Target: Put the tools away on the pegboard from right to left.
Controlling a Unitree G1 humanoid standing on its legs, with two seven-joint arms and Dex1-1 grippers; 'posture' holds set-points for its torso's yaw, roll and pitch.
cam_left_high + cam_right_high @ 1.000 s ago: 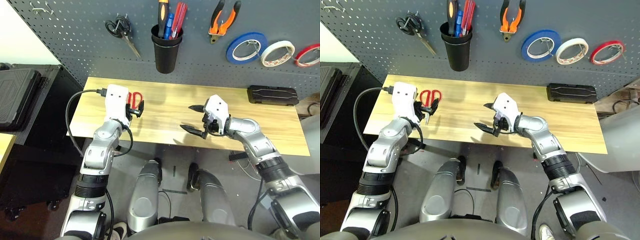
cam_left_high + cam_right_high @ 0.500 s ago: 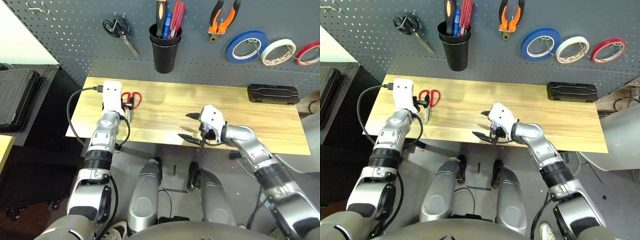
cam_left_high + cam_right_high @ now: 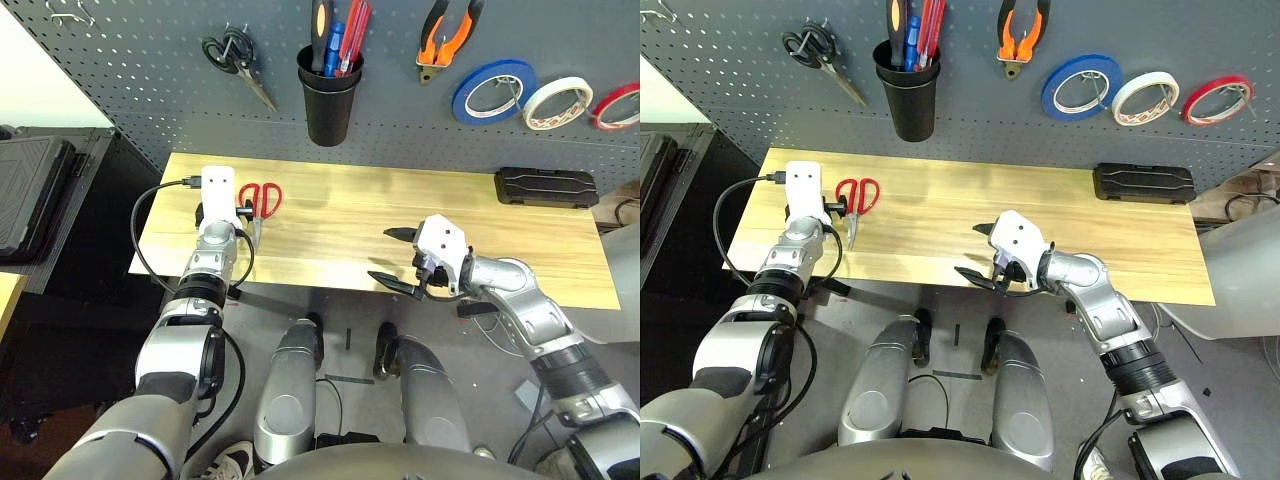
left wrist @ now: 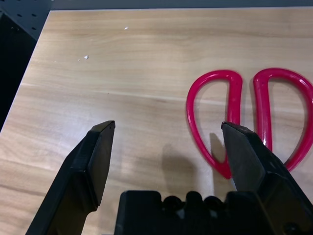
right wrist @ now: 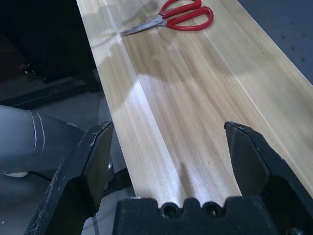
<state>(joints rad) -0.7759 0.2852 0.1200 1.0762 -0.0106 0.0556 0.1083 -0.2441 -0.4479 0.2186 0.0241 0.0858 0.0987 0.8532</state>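
Left wrist view cuts off the red-handled scissors [image 4: 249, 115] at the picture's edge, so just the two red loops show there and the blades are out of frame; one loop sits partly behind a fingertip [image 4: 242, 152] of the left gripper [image 4: 168, 137]. From the head camera the scissors lie flat on the wooden table [image 3: 340, 215] near its left end, loops toward the pegboard [image 3: 150, 70] and blades pointing back toward the table's front edge, the long axis running roughly front to back with a slight tilt. The left gripper [image 3: 243, 215] hovers just beside them on their left, its two black fingers spread wide, holding nothing. The right gripper [image 3: 985, 255] hangs over the front edge near the table's middle, well apart from the scissors, fingers likewise spread and empty. On the pegboard hang the orange-and-black pliers [image 3: 447, 40], a blue tape roll [image 3: 492, 93], the whitish tape roll [image 3: 555, 104] and a red tape roll [image 3: 617, 107] cut off at the frame's right edge. A black cup [image 3: 331, 95] holds the black-and-orange-handled screwdriver [image 3: 322, 30] among others, their shafts hidden inside.
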